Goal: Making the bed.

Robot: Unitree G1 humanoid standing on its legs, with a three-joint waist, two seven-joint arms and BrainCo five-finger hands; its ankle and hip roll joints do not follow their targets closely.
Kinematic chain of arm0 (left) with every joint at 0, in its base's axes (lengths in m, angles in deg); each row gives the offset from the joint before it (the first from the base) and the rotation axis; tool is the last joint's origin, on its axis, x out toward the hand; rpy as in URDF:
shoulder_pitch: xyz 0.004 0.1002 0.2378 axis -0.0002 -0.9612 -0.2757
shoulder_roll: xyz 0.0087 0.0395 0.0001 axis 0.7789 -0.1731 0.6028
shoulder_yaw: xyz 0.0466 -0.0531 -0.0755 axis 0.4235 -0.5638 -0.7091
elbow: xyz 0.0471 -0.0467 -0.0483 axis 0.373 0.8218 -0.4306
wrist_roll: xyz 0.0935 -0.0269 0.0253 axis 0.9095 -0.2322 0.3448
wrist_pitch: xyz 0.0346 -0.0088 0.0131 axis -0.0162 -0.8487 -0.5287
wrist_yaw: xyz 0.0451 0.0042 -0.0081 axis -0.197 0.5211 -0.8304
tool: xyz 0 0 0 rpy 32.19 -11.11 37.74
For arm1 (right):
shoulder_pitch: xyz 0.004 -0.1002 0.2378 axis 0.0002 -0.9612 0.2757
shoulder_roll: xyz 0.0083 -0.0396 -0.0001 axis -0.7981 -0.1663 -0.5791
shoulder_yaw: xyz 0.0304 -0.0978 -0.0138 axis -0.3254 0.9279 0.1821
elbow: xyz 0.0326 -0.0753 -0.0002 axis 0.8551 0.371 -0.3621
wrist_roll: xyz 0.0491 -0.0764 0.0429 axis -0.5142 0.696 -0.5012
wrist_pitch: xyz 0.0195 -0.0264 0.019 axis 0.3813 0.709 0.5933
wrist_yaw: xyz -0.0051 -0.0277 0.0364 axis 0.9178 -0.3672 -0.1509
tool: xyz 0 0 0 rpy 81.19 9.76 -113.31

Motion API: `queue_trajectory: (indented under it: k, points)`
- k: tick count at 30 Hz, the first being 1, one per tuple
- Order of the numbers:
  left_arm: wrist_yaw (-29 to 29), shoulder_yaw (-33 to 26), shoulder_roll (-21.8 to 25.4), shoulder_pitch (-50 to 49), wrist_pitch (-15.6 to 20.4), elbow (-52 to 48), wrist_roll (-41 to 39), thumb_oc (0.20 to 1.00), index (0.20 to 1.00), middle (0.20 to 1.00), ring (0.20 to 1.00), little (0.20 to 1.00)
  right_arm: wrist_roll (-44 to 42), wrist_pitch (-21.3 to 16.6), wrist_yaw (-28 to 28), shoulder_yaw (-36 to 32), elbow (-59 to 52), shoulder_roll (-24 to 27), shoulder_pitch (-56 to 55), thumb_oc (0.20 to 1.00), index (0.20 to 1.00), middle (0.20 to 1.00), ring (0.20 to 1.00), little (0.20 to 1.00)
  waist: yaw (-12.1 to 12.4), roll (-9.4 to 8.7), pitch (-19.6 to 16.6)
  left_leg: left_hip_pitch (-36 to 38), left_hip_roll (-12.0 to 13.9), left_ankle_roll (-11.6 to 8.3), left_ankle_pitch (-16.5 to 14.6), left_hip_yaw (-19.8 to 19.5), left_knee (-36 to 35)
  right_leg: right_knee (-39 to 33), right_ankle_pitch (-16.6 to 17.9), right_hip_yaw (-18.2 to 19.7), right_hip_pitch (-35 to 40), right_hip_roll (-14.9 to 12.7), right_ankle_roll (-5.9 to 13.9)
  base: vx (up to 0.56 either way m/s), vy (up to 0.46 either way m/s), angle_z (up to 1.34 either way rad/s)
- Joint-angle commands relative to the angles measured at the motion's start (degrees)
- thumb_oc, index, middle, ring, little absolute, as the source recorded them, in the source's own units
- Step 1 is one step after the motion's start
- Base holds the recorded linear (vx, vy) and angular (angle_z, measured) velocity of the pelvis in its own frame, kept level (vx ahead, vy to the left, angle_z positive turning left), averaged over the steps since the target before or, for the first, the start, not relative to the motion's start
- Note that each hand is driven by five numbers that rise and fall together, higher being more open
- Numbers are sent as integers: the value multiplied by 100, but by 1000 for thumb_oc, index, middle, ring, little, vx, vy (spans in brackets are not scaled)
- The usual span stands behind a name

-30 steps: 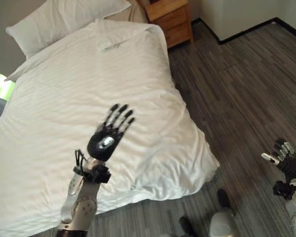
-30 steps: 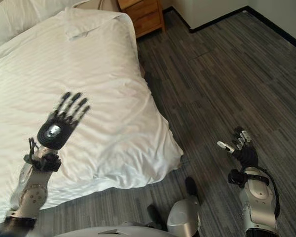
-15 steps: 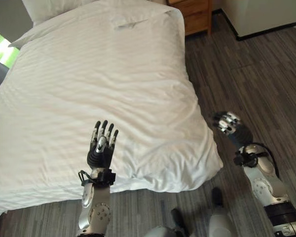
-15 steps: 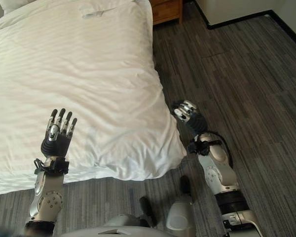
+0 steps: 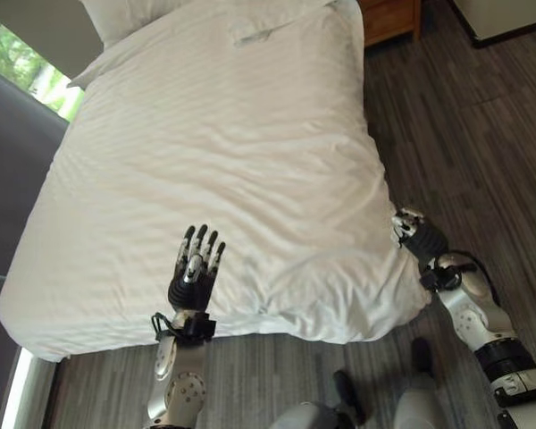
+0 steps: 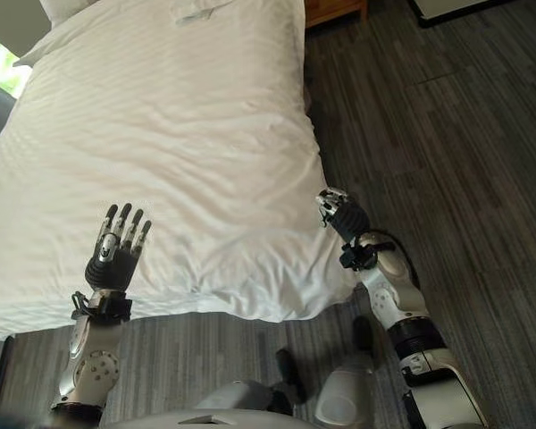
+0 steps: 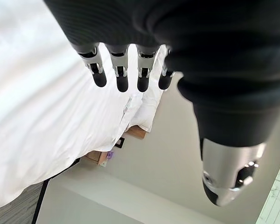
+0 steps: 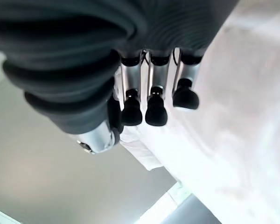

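At your 9 o'clock a dark surface (image 5: 9,161) flanks the bed, with green foliage showing through a window (image 5: 22,67) toward 10.

The white duvet (image 5: 223,152) spreads over the bed from 12 o'clock down to the near edge; faint stripes run across it. It lies mostly smooth, with creases gathered near the foot around 5 to 6 o'clock. Its near edge hangs over the side above the dark wood-grain floor (image 5: 482,134).

Your left hand (image 5: 195,268) is raised at about 7 o'clock, over the near part of the duvet. Its fingers (image 7: 122,74) are straight and spread, holding nothing (the left wrist view shows them extended in a row, with bedding and wall beyond). I cannot tell whether it touches the cloth.

At 11 o'clock a white pillow (image 5: 125,16) lies at the head of the bed, and a small folded white piece (image 5: 255,31) lies on the duvet just below it.

At 1 o'clock a wooden nightstand (image 5: 391,16) stands beside the head of the bed.

Your right hand (image 5: 415,234) sits at 4 o'clock, right at the duvet's near right corner. Its fingers (image 8: 155,105) are bent inward against the white cloth, but I cannot tell whether they actually grip it.
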Motion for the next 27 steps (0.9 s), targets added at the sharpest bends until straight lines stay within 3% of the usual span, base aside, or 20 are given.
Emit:
queue_trajectory:
  k: [1, 6, 13, 23, 27]
  points:
    - [90, 145, 208, 435, 355, -138, -196, 1000, 1000, 1000, 1000, 1000, -163, -34, -359, 354, -117, -311, 716, 200, 200, 200, 200, 200, 158, 0, 138, -267, 177, -319, 523, -204, 42, 99, -333, -419, 280, 65, 118, -4, 9, -7]
    - [57, 280, 137, 572, 379, -170, -125, 1000, 1000, 1000, 1000, 1000, -23, 32, -474, 786, -113, -614, 877, 200, 200, 200, 200, 200, 250, 40, 140, -350, 184, -340, 553, -182, 42, 99, -314, -471, 194, 43, 124, 10, 6, -7]
    - [-17, 406, 138, 616, 388, -219, -66, 1000, 1000, 1000, 1000, 1000, 91, -41, -224, 736, 544, -841, 930, 200, 200, 200, 200, 200, 246, 206, 146, -461, 131, -346, 580, -300, 42, 99, -304, -481, 109, -29, 100, 0, 1, 1]
    - [-7, 543, 218, 545, 358, -449, -68, 1000, 1000, 1000, 1000, 1000, 283, -105, 347, -37, 2411, -895, 987, 200, 200, 200, 200, 200, 229, 555, 138, -762, 27, -339, 628, -532, 42, 99, -289, -419, -148, -77, 32, 7, -3, 12]
    - [-69, 510, 219, 510, 373, -609, -106, 1000, 1000, 1000, 1000, 1000, 296, -137, 632, -666, 3526, -841, 650, 200, 200, 200, 200, 200, 121, 663, 163, -826, 12, -344, 606, -530, 42, 99, -307, -359, -232, -77, 35, 38, 10, -3]
